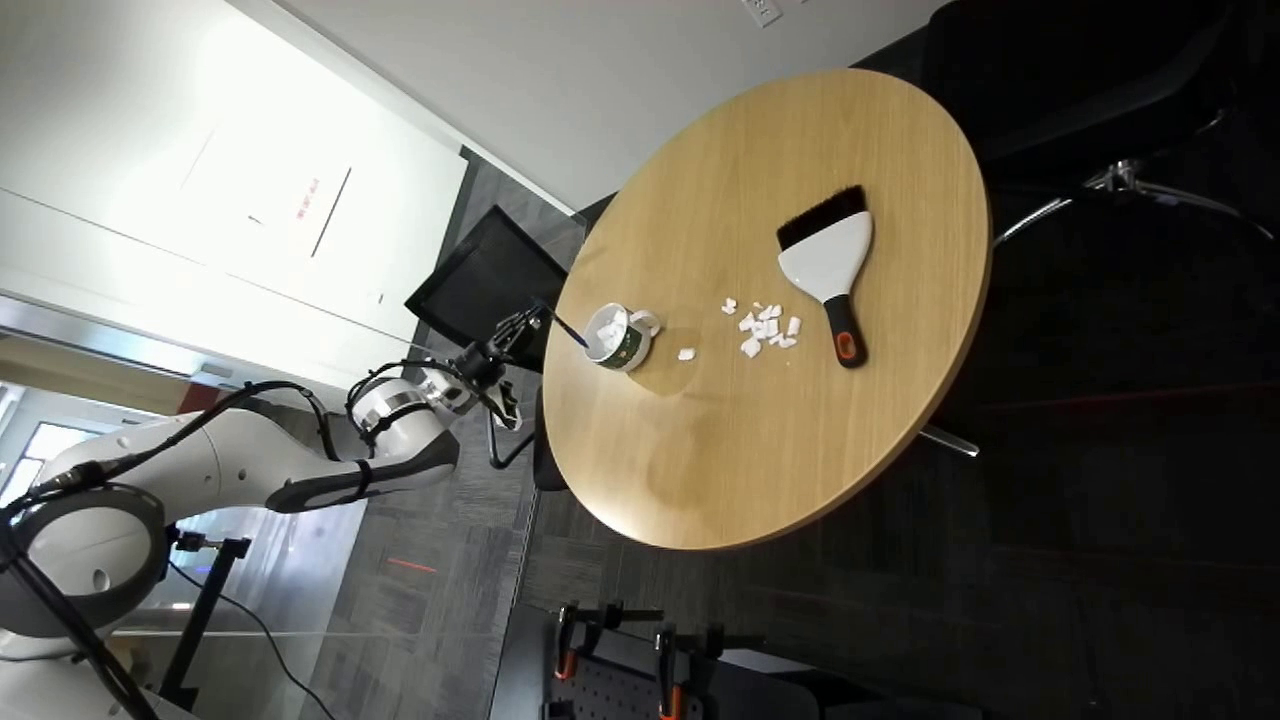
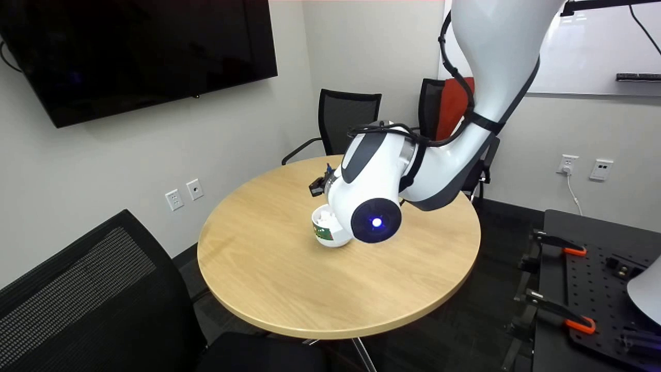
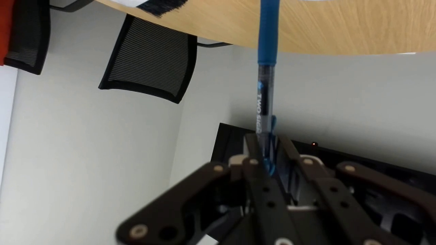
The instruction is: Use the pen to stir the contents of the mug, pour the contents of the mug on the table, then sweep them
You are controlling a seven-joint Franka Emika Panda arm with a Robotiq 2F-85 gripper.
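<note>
In the wrist view the pen (image 3: 268,44) ran past the top edge, far end cut off. The brush (image 3: 162,6) was cut there too, only bristles and a scrap of white head showing. In an exterior view the arm (image 2: 379,170) covered one side of the mug (image 2: 325,233) and much of the gripper (image 3: 268,147). Could not tell whether the pen's end sat inside the mug or only crossed in front of its rim.

Pen: blue sleeve, clear barrel with part-readable lettering; the fingers (image 3: 289,148) were clamped on it, and it slanted toward the mug. Mug: white with a green printed panel and a side handle. It stood upright on the table (image 1: 690,480) near the edge on the arm's side, white bits (image 1: 612,330) heaped inside.

More lay loose on the table: a cluster (image 1: 768,328) past the handle, and one piece (image 1: 686,354) alone between it and the mug. The brush lay just beside the cluster: white head, black bristles, dark grip with an orange spot. Mug and loose bits lay between gripper and brush. A black mesh chair (image 3: 150,61) and a dark wall screen (image 2: 139,57) showed behind.
</note>
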